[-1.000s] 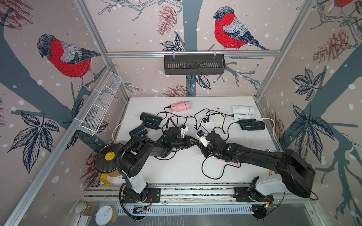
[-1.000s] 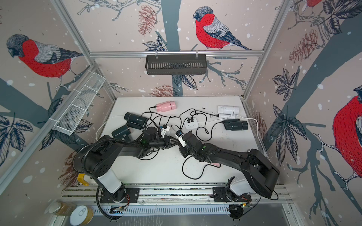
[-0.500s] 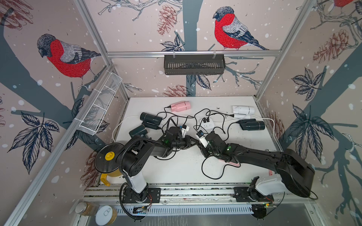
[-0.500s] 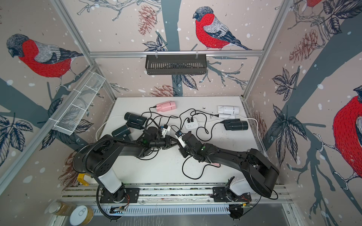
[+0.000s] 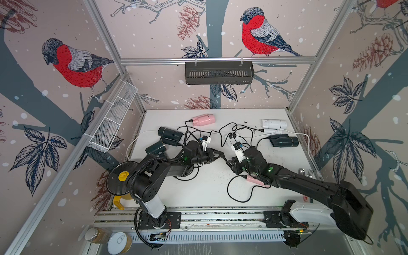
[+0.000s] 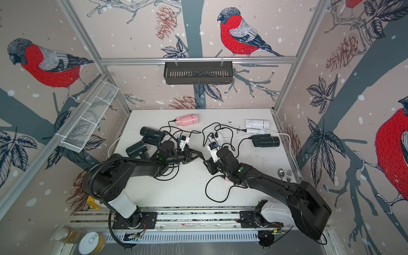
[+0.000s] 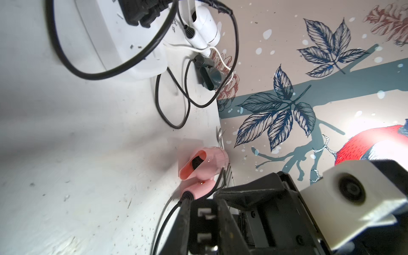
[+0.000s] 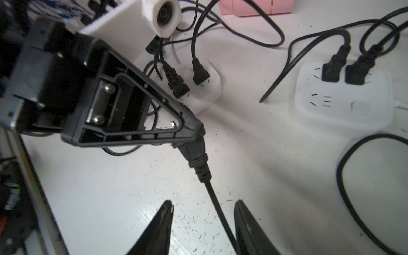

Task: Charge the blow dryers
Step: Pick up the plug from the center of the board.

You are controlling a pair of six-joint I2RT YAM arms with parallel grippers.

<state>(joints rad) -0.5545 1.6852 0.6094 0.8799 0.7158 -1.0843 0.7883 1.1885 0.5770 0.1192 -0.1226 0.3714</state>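
My left gripper [image 8: 196, 134] is pinched on the plug [image 8: 195, 154]. My right gripper [image 8: 203, 212] stands open astride its cord [image 8: 218, 205]. The pink blow dryer [image 5: 254, 179] lies on the table [image 8: 265, 154] under my right arm. I should square the prongs to the power strip [image 8: 353, 106], which has free sockets, and press straight in.

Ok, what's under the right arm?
A pink blow dryer; in both top views only one end shows, the right arm covers the rest. A black cord loops out beside it.
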